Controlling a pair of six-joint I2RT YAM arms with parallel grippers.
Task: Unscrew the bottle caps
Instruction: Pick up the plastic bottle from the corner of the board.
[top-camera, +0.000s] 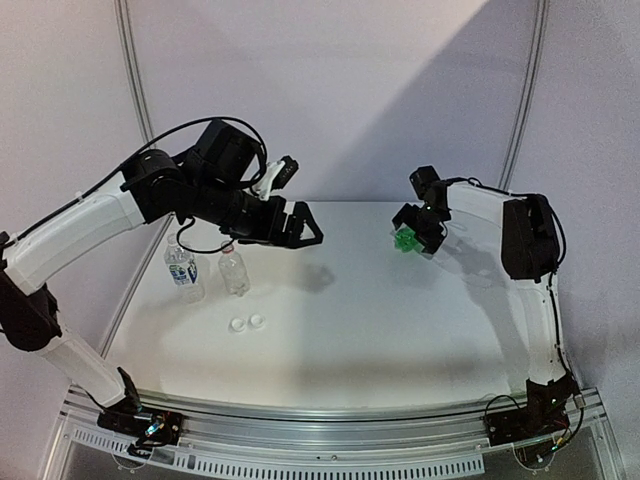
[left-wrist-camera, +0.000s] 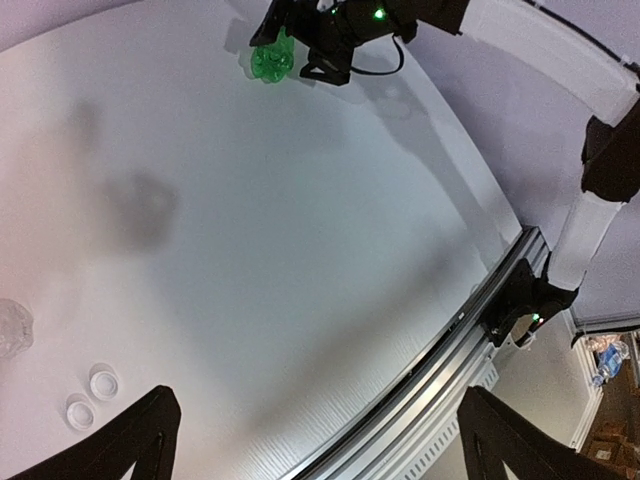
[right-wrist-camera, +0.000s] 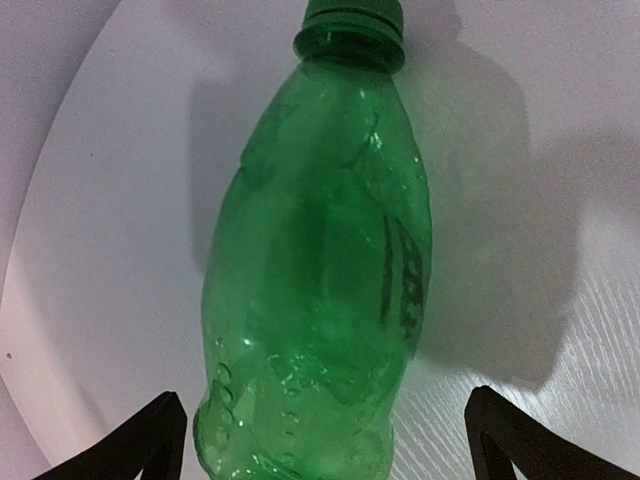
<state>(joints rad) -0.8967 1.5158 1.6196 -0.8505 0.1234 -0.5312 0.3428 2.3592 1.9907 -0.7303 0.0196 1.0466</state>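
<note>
A green bottle (right-wrist-camera: 320, 280) lies on its side on the white table, its green cap (right-wrist-camera: 352, 15) on and pointing away from my right wrist camera. My right gripper (right-wrist-camera: 325, 450) is open, one finger on each side of the bottle's base, with a gap on both sides. From above, that bottle (top-camera: 405, 241) sits at the far right, under the right gripper (top-camera: 415, 235). Two clear bottles, one labelled (top-camera: 183, 270) and one plain (top-camera: 233, 268), stand at the left. Two white caps (top-camera: 237, 324) (top-camera: 256, 320) lie loose in front of them. My left gripper (top-camera: 300, 228) hangs open and empty above the table.
The left wrist view shows the table's metal front rail (left-wrist-camera: 470, 320), the right arm's base (left-wrist-camera: 520, 300), the two white caps (left-wrist-camera: 103, 381) and, far off, the green bottle's base (left-wrist-camera: 272, 60). The table top (top-camera: 380, 320) is straight at the back.
</note>
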